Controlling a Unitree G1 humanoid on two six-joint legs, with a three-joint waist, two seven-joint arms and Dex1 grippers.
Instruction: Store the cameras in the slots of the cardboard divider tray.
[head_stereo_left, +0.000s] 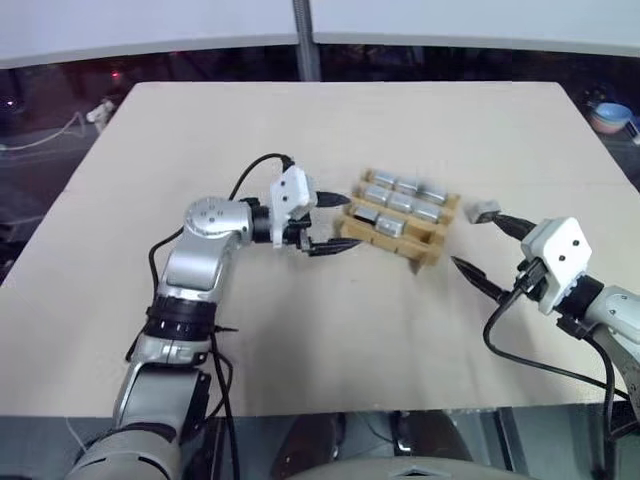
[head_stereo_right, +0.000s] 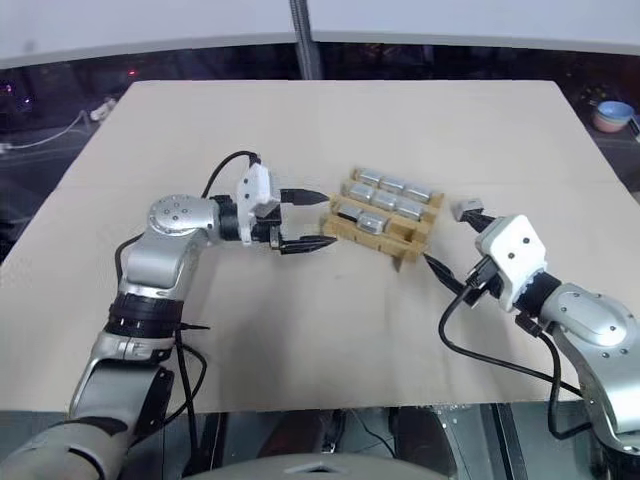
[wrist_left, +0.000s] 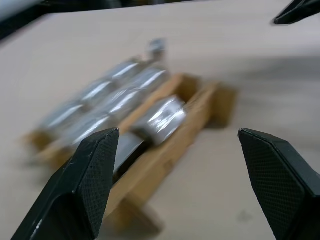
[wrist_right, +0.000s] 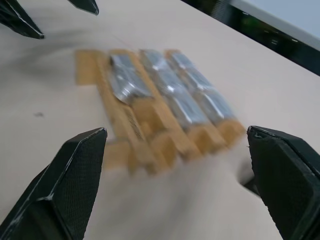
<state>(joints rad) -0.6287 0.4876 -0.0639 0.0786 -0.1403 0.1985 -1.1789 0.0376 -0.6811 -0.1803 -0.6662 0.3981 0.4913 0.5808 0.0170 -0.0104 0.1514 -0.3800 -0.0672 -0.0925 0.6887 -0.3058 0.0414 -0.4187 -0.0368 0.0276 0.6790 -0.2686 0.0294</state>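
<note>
The cardboard divider tray (head_stereo_left: 432, 252) lies on the table between my two grippers. Several silver-grey cameras (head_stereo_left: 401, 203) fill its compartments, and the near right corner compartment looks empty. One loose camera (head_stereo_left: 482, 210) lies on the table just right of the tray. My left gripper (head_stereo_left: 333, 223) hovers open at the tray's left end, pointing at it with nothing between its fingers (wrist_left: 95, 170). My right gripper (head_stereo_left: 492, 250) is open to the right of the tray, its far fingertip close beside the loose camera. The tray (wrist_right: 135, 127) lies ahead of that gripper's spread fingers (wrist_right: 75, 175).
The pale tabletop (head_stereo_left: 300, 120) stretches wide behind and in front of the tray. Black cables (head_stereo_left: 540, 365) trail from both wrists. A dark floor with a bowl (head_stereo_left: 610, 117) lies beyond the table's far right edge, and a metal post (head_stereo_left: 305, 40) stands at the back.
</note>
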